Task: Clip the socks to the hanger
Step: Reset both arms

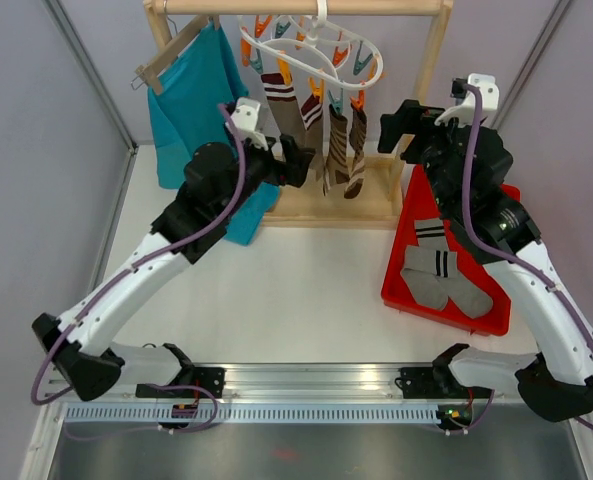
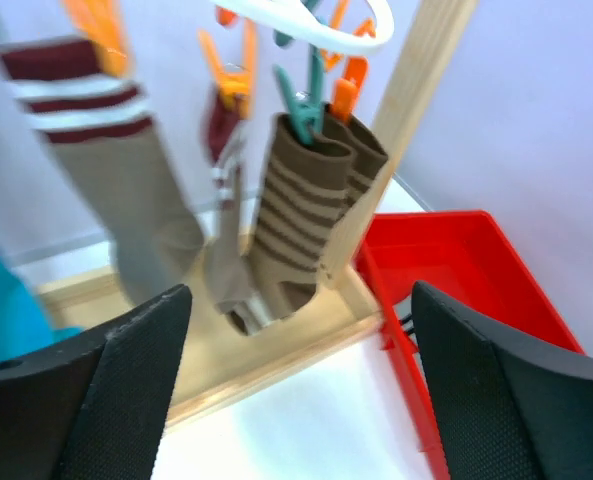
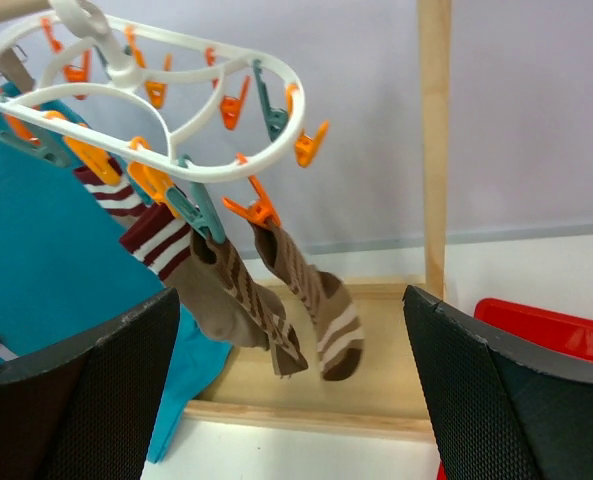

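The left gripper [image 1: 298,160] and right gripper [image 1: 401,122] both gape wide, holding nothing, on either side of the socks [image 1: 338,148] clipped to the hanger [image 3: 111,62] on the rack [image 1: 438,45]. More socks lie in the tray [image 1: 400,252].

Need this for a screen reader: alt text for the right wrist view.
Striped socks hang clipped to a white ring hanger with orange and teal clips, a teal shirt behind. Jaws of the right gripper stand open at the bottom corners; a red tray shows lower right.
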